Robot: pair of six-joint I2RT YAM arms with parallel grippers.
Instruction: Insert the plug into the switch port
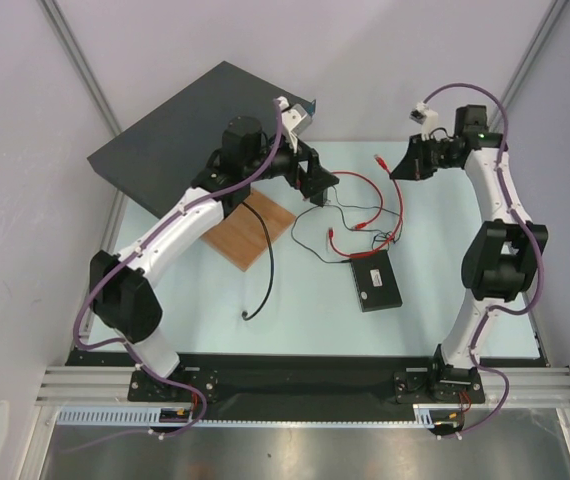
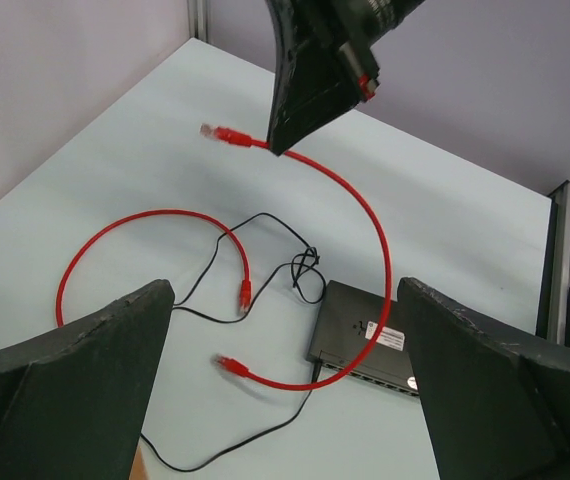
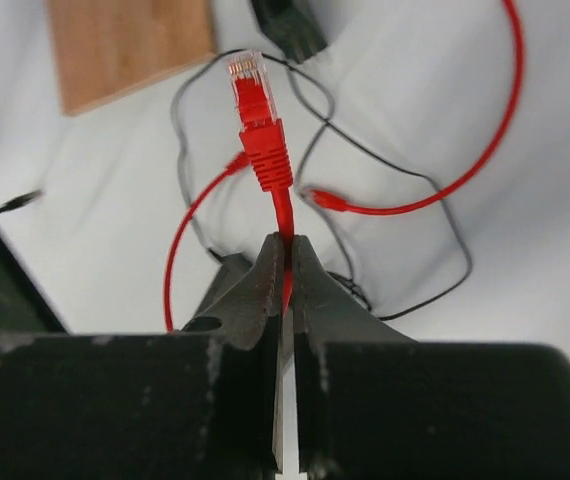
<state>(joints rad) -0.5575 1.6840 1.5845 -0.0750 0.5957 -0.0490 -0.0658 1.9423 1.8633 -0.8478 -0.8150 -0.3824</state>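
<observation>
My right gripper [image 1: 397,170] is shut on the thin red cable just behind its plug [image 1: 378,158] and holds it above the table's far right. In the right wrist view the plug [image 3: 255,110] sticks out past the closed gripper [image 3: 285,240]. The left wrist view shows the same plug [image 2: 225,135] in the air. The small flat black switch [image 1: 376,283] with a white label lies on the table centre-right, well apart from the plug. Its port row [image 2: 405,378] faces the left wrist camera. My left gripper [image 1: 317,185] [image 2: 285,290] is open and empty, above the cables.
Red cable loops [image 1: 365,200] and loose red plug ends [image 2: 230,365] [image 2: 245,295] lie beside the switch, tangled with a thin black wire [image 1: 310,235]. A wooden board [image 1: 255,230], a thick black cable [image 1: 265,285] and the large dark grey rack unit [image 1: 195,130] are on the left.
</observation>
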